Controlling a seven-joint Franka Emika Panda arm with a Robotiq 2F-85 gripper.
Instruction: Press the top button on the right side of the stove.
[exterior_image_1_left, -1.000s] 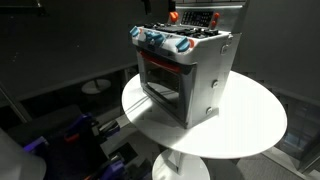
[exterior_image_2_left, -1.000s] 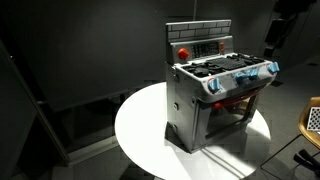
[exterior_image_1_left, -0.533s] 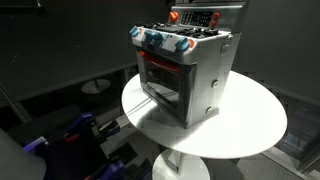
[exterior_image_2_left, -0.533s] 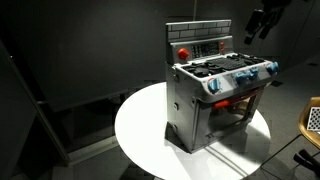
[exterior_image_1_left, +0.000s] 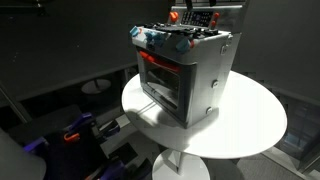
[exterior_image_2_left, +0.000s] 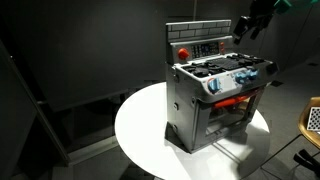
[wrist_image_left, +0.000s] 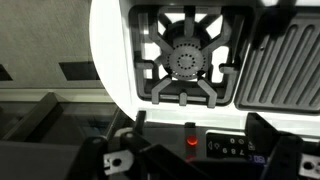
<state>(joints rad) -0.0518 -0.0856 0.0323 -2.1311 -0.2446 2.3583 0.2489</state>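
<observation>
The silver-grey toy stove (exterior_image_1_left: 190, 75) stands on a round white table (exterior_image_1_left: 250, 125) and shows in both exterior views (exterior_image_2_left: 210, 100). It has blue and red knobs along the front (exterior_image_1_left: 160, 38) and a red oven door handle. My gripper (exterior_image_2_left: 247, 24) hangs in the air above the stove's back right corner, touching nothing. In the wrist view the stove top is below: a burner (wrist_image_left: 185, 62), a griddle (wrist_image_left: 285, 65), and the dark back panel with a red button (wrist_image_left: 192, 141) and a keypad (wrist_image_left: 235, 147). My gripper's fingers (wrist_image_left: 200, 130) stand wide apart and empty.
The white table (exterior_image_2_left: 140, 125) stands on a pedestal in a dark room. Blue and black equipment (exterior_image_1_left: 75, 135) sits on the floor beside it. A chair or basket (exterior_image_2_left: 312, 120) is at the frame's edge.
My gripper has moved in from the side and slightly down toward the stove's back panel. The red oven door handle looks brighter now.
</observation>
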